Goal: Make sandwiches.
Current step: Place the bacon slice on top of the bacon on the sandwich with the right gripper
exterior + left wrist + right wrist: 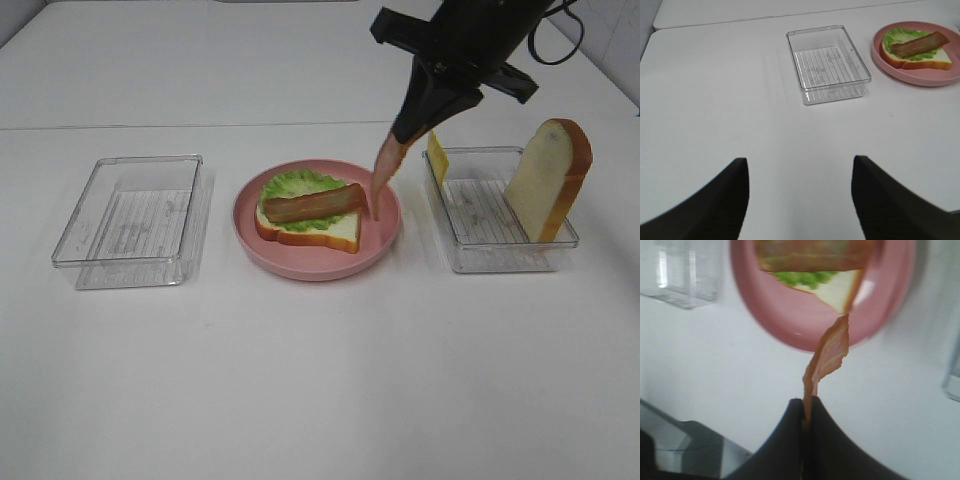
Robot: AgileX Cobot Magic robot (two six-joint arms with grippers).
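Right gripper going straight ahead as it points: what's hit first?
Probably the pink plate, beside the sandwich; the bacon strip hanging from the right gripper would touch first. Depth uncertain.

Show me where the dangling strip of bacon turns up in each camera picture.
Exterior high: the dangling bacon strip hangs from the right gripper, right of centre, over the pink plate's right edge.
Left wrist: not in it; the flat bacon strip lies on the sandwich.
Right wrist: it hangs from the shut gripper, tip near the plate's rim.
Shared landmark: the pink plate.
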